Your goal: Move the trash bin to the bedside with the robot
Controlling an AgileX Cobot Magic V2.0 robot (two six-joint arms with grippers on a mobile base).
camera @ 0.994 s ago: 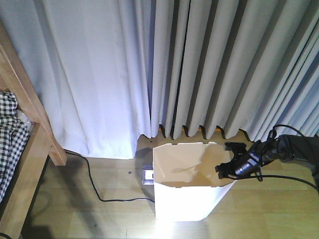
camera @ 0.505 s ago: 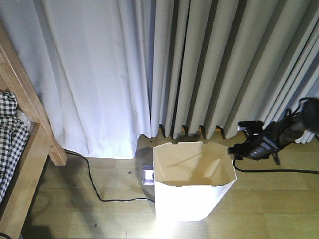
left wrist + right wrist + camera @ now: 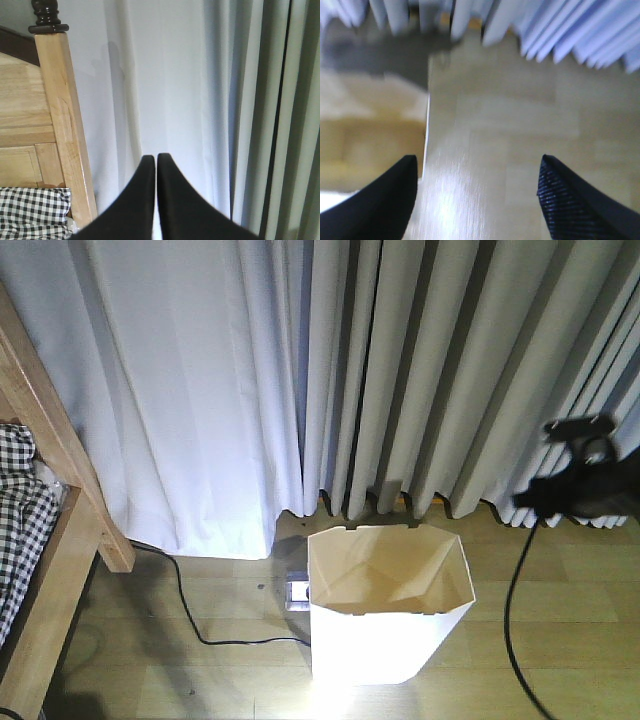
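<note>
The white trash bin [image 3: 385, 640] stands upright on the wood floor in front of the curtains, cream inside and empty. The bed's light-brown wooden frame [image 3: 55, 480] and checkered bedding [image 3: 20, 510] are at the far left, about a bin's width away. My right arm [image 3: 585, 490] is a motion-blurred black shape to the right of the bin and above its rim, not touching it. My right gripper [image 3: 477, 160] is open and empty over the floor, with the bin's thin rim [image 3: 427, 135] by its left finger. My left gripper [image 3: 156, 157] is shut and empty, facing the curtain beside the bedpost [image 3: 60, 125].
Long pale curtains [image 3: 400, 370] hang to the floor behind the bin. A black cable [image 3: 190, 620] runs across the floor from the bed to a small socket box [image 3: 297, 592] at the bin's left. My arm's cable [image 3: 512, 610] trails down on the right.
My right gripper has let go of the bin's right rim and swung up and to the right, away from it. The bin has stayed where it was.
</note>
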